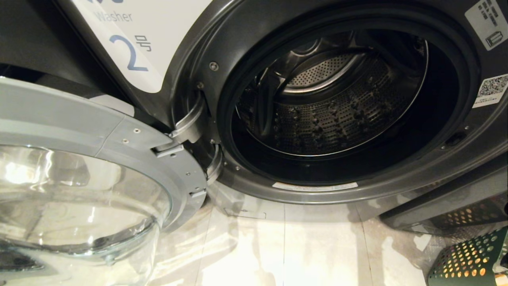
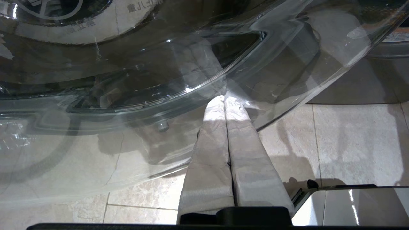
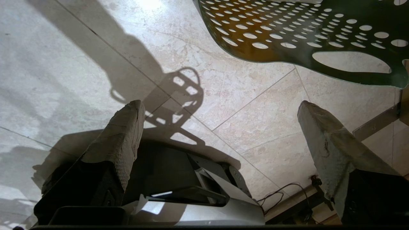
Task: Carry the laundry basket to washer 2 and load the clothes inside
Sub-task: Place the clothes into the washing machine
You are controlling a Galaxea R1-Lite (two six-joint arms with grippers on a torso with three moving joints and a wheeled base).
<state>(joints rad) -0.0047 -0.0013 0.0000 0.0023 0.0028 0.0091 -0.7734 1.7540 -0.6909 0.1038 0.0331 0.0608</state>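
Tiled floor (image 3: 80,48) fronts washer 2 (image 1: 222,47); your right gripper (image 3: 220,108) gapes empty beside the laundry basket (image 3: 287,28): you risk snagging holes. Left gripper (image 2: 225,100), closed, could strike the door glass (image 2: 127,80).

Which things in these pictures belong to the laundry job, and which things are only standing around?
Belong to the job:
- washer 2, its door swung open, drum empty
- the laundry basket, on the floor at its right
- right gripper, open, empty, near the basket
- left gripper, shut, under the door glass

Only around:
- floor tiles
- stickers
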